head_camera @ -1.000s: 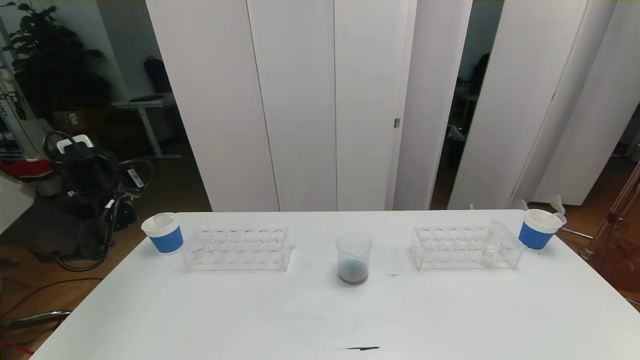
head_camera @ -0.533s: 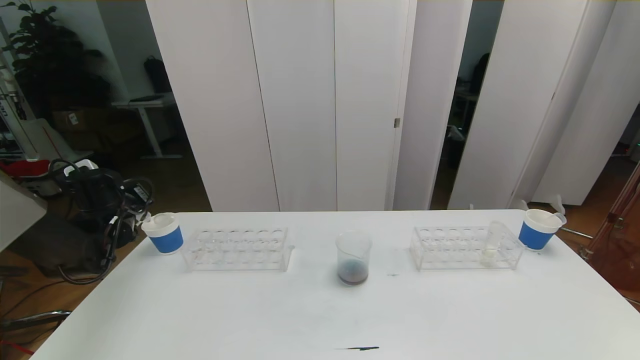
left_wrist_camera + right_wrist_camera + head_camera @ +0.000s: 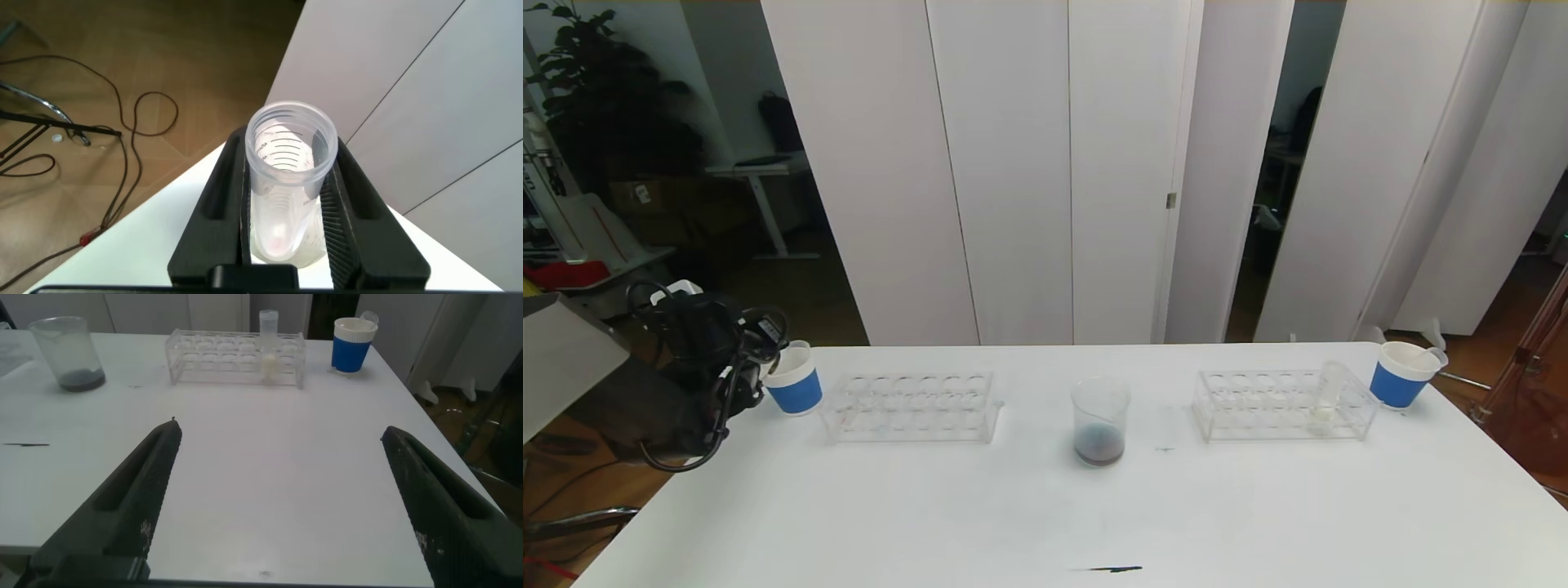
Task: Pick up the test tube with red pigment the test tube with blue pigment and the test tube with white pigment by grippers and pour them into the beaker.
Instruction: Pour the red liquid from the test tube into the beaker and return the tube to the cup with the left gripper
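My left gripper (image 3: 765, 343) is at the table's far left corner, against the rim of the left white paper cup with a blue band (image 3: 794, 385). In the left wrist view it (image 3: 290, 149) is shut on an empty clear test tube (image 3: 286, 188) with a faint pink trace at its bottom, over the cup's white inside. The beaker (image 3: 1101, 420) stands mid-table with dark liquid in it. The test tube with white pigment (image 3: 1326, 398) stands in the right rack (image 3: 1258, 408). No tube with blue pigment shows. My right gripper (image 3: 279, 429) is open and empty above the near table.
An empty clear rack (image 3: 907, 406) stands right of the left cup. A second blue-banded cup (image 3: 1401, 376) stands at the far right, also in the right wrist view (image 3: 353, 343). A small dark mark (image 3: 1111, 569) lies near the front edge.
My left arm has moved from beside the table toward the left cup, and its gripper now reaches the cup's rim. Nothing on the table has moved.
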Robot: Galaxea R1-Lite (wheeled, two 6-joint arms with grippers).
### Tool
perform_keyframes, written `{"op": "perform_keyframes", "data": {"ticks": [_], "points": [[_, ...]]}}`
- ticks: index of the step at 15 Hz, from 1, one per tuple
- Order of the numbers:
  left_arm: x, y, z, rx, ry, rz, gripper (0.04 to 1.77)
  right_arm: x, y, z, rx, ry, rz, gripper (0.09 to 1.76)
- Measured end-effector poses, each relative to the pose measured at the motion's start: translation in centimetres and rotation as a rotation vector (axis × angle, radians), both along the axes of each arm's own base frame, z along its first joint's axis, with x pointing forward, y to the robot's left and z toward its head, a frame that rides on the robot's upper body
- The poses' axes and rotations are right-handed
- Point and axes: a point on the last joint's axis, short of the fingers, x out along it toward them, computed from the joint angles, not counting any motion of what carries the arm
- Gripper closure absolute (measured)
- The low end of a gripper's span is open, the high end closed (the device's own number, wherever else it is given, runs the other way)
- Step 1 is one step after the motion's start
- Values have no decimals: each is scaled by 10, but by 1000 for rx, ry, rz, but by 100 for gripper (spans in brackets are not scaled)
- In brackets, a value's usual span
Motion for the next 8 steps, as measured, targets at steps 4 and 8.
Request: {"op": "perform_keyframes", "data": {"ticks": [4, 8], "points": [[9, 2, -13, 44, 26, -6, 123, 0, 0, 0, 0, 0, 0, 10], [14, 3, -27, 114, 34, -13, 123, 0, 0, 0, 0, 0, 0, 10]]}}
